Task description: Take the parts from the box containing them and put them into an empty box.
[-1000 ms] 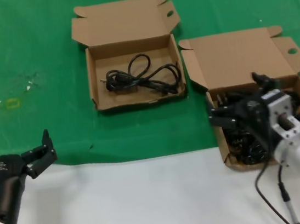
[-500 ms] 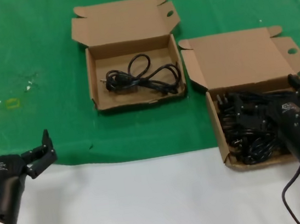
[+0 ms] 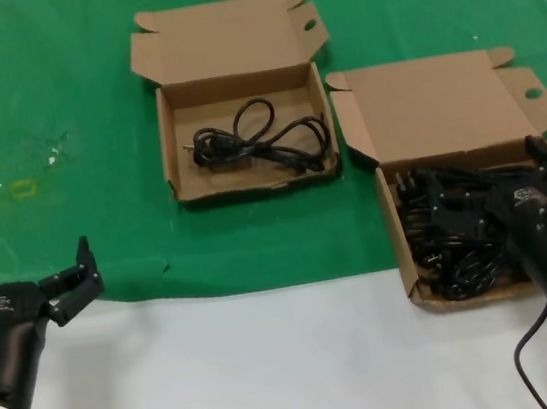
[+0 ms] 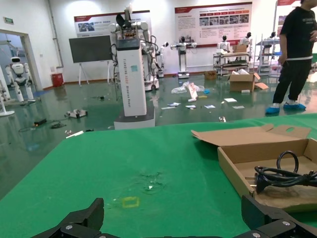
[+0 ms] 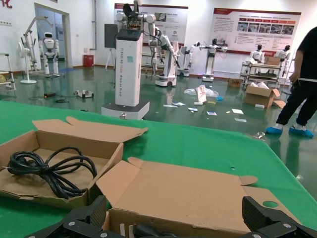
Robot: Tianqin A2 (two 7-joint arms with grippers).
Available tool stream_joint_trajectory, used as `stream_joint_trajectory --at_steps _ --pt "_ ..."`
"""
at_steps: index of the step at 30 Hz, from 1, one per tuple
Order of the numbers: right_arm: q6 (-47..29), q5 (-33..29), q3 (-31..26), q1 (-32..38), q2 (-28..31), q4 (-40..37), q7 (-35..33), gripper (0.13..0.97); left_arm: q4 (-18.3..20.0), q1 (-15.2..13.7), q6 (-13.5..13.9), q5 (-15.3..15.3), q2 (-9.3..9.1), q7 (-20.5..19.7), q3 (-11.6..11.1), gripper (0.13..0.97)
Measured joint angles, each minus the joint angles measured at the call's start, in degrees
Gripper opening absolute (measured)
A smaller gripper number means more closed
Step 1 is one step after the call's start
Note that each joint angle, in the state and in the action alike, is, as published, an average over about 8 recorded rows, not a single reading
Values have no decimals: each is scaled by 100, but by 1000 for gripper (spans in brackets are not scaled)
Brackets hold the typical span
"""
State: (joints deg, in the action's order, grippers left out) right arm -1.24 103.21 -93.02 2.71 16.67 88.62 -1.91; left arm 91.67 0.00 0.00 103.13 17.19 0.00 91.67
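The right box (image 3: 396, 241), a shallow brown cardboard tray with its flap lid open, holds a pile of several black power cords (image 3: 450, 242). The twin box (image 3: 167, 148) further back holds one looped black cord (image 3: 260, 141). My right gripper (image 3: 495, 185) is open and empty, over the right box's right part. In the right wrist view it (image 5: 173, 210) faces the box's lid (image 5: 183, 191), with plug pins just below. My left gripper (image 3: 24, 263) is open and empty at the near left; its wrist view (image 4: 171, 215) shows the back box (image 4: 257, 148) and its cord (image 4: 282, 176).
The boxes stand on a green cloth (image 3: 54, 72) with a small yellow mark (image 3: 21, 187) at the left. A white strip of table (image 3: 255, 368) runs along the near edge. The two boxes almost touch at their corners.
My right gripper has moved from over the middle of the right box toward its right side, uncovering the cords. It has held still since half a second ago. The left arm has not moved.
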Motion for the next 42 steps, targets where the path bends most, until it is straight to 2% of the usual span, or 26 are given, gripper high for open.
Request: stream_joint_trajectory --at_steps 42 --pt "0 0 0 0 0 0 0 966 0 0 0 0 0 0 0 966"
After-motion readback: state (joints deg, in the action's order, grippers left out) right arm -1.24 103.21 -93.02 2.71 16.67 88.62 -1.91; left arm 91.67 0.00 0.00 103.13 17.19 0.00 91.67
